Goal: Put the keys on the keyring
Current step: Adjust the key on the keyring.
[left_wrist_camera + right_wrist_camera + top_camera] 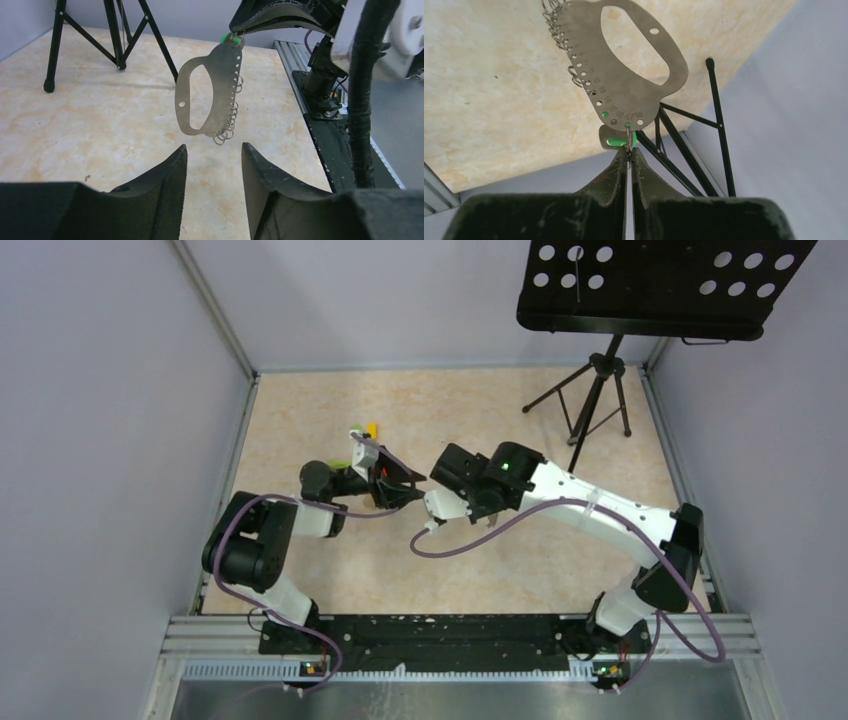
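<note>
Keyring (220, 85), a flat silver-grey metal plate with an oval hole, hangs from the clenched right fingers (616, 172); the left fingers (167, 175) are apart and empty near it.

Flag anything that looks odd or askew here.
The keyring plate dangles in mid-air from one small ring pinched at the very tips of the right fingers, a green tag beside it: a thin hold. Nothing looks spilled or damaged.
</note>
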